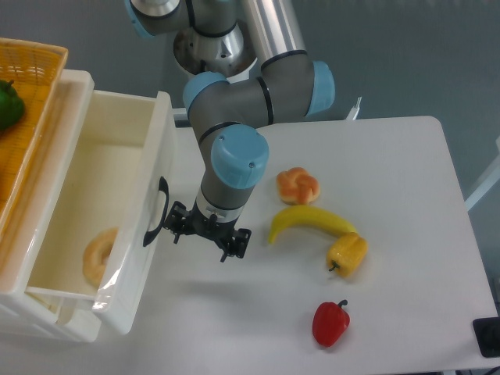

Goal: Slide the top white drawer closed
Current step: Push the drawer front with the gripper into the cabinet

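The top white drawer (148, 148) sticks out of the white cabinet (55, 328) at the left, part open, with a pale bagel (98, 254) lying inside. Its glossy front panel carries a black curved handle (155, 212). My gripper (205, 234) points down right beside that front panel, its left side close to or touching the handle. The fingers look dark and small from above, and the gap between them is not clear. Nothing shows between them.
A woven orange basket (35, 86) with a green pepper (8, 105) sits on the cabinet top. On the white table lie a bun (298, 185), a banana (311, 220), a yellow pepper (348, 252) and a red pepper (330, 322).
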Motion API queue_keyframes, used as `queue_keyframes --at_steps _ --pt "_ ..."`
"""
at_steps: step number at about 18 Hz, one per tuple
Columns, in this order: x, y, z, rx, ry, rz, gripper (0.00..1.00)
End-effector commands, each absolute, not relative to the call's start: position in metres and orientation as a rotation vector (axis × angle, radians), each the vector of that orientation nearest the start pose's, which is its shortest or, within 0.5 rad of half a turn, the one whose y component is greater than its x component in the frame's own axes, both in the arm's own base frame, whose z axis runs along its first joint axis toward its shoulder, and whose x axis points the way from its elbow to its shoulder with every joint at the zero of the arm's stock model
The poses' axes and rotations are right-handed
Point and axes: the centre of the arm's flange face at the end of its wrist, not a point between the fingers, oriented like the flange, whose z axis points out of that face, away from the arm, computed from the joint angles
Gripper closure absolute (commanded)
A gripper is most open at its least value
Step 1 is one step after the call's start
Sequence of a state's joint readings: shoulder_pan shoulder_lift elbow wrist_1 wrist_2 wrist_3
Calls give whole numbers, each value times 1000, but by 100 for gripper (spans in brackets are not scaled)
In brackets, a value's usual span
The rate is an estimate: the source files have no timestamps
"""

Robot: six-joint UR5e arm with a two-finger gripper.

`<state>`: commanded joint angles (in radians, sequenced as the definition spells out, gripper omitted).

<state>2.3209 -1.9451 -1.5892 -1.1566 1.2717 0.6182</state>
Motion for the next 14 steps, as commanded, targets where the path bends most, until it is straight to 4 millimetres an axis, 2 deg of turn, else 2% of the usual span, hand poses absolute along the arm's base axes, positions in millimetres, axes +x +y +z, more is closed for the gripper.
queue_keyframes --at_steps 14 --pt "-266 585 316 -2918 -67 -313 0"
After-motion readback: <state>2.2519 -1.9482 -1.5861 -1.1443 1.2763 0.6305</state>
